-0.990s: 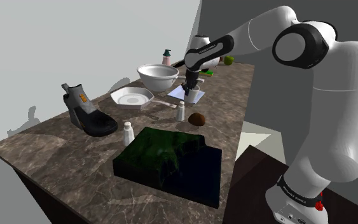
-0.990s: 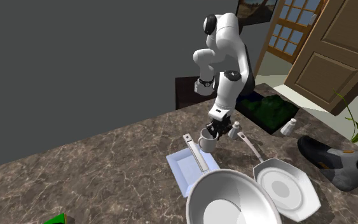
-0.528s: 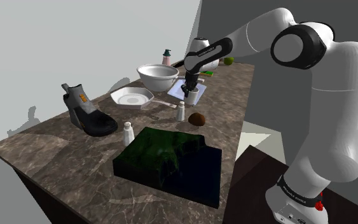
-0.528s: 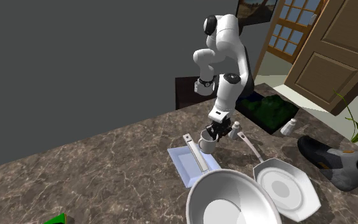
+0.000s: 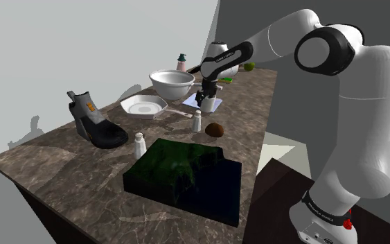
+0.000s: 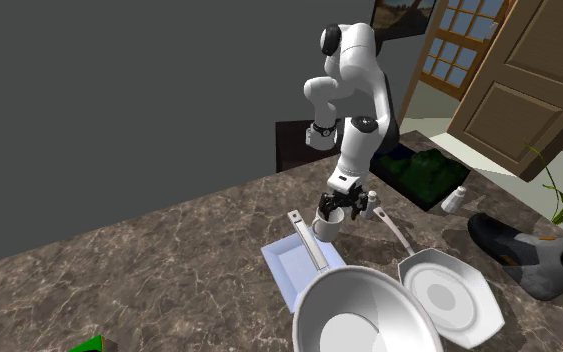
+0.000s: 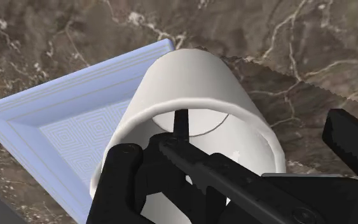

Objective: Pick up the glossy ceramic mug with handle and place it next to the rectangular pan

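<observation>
Mug: a white glossy mug (image 7: 196, 83) is stood upright on the dark marbled surface (image 7: 298, 38), at one corner of the pan.
Pan: a pale blue rectangular pan (image 7: 56, 127) is laid flat just beside the mug; contact cannot be told.
Tool: the tool (image 6: 341, 210) is held over the mug with its fingers spread. One is lowered inside the mug and the other is kept outside its wall, so nothing is clasped.
Neighbour: a large white bowl (image 6: 364, 320) is seen at the pan's end away from the arm.

readable text: none | labels: none | numbers: none
</observation>
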`<state>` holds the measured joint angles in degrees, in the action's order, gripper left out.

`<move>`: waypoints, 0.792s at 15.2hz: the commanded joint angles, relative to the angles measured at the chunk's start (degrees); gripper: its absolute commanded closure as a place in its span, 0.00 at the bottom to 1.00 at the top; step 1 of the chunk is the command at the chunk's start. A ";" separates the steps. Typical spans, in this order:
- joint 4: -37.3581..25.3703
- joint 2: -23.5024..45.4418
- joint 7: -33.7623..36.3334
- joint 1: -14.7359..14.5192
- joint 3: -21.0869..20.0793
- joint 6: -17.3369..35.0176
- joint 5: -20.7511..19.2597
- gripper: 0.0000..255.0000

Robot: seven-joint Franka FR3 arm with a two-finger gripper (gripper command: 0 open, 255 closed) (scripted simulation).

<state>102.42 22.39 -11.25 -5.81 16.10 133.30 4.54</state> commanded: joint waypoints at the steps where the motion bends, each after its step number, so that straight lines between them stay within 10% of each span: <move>1: 0.10 -0.06 0.00 0.00 0.01 0.03 -0.01 0.00; 12: -1.03 -4.49 0.96 -0.83 0.62 -5.40 -1.56 0.00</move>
<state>101.39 17.90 -10.29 -6.65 16.71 127.91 2.98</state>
